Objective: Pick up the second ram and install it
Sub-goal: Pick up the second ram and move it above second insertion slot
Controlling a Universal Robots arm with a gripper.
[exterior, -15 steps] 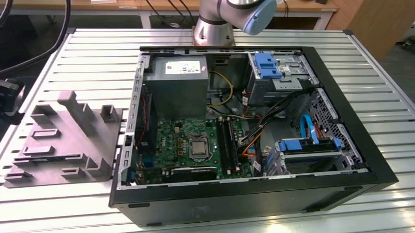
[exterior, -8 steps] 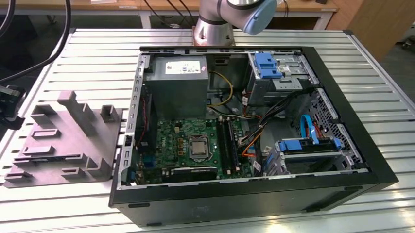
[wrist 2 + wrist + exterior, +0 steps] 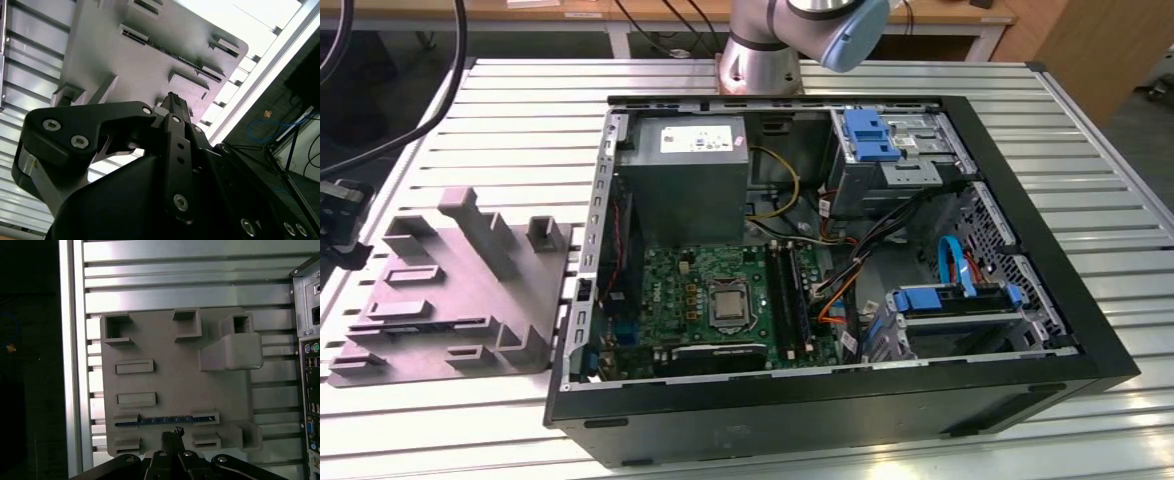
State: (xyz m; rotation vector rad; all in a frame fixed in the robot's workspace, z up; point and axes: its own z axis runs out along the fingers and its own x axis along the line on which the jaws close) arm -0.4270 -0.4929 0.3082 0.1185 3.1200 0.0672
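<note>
I have the fingers [image 3: 169, 440] hanging over the tray [image 3: 175, 370], above the edge where its long slot runs; in both wrist views they look pressed together with nothing between them. The second ram [image 3: 165, 421] is just beyond their tips; it stands on edge in that slot, caught between two small end blocks, a thin dark strip with a bluish line along it; it has not been lifted. I take this as the approach to the pick, so the install half of the job is wholly undone. By my reckoning a clean grasp calls for the fingers to spread wider than the stick is thick, square up across its long edge near the middle, and come straight down without knocking the end blocks; a skewed grip could jam it in the slot.

The rest of the tray looks bare to me; its other pockets and upright blocks hold nothing I can make out.

Under the tray is the slatted metal table [image 3: 190, 290]. Just beside the tray, in the exterior view, the computer case [image 3: 1014, 380] lies open; it holds the grey power supply [image 3: 683, 170], the green motherboard [image 3: 707, 290] with its long memory slots [image 3: 787, 290], blue-fronted drive cages [image 3: 907, 150] and loose cables; whether a stick is seated in those slots I cannot tell.
</note>
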